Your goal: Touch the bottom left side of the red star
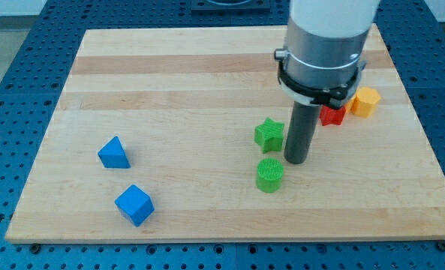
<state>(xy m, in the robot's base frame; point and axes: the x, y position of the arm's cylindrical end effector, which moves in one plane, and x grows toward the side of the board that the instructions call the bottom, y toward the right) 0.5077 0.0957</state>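
Observation:
The red star (333, 115) lies at the view's right, mostly hidden behind the arm's grey body; only a small red part shows. My tip (296, 160) rests on the board below and left of the red star, apart from it. The tip stands just right of the green star (269, 134) and just above and right of the green cylinder (269, 174).
An orange block (365, 101) sits right next to the red star on its right. A blue triangular block (114, 153) and a blue cube (134, 204) lie at the view's lower left. The wooden board (207, 75) is ringed by a blue perforated table.

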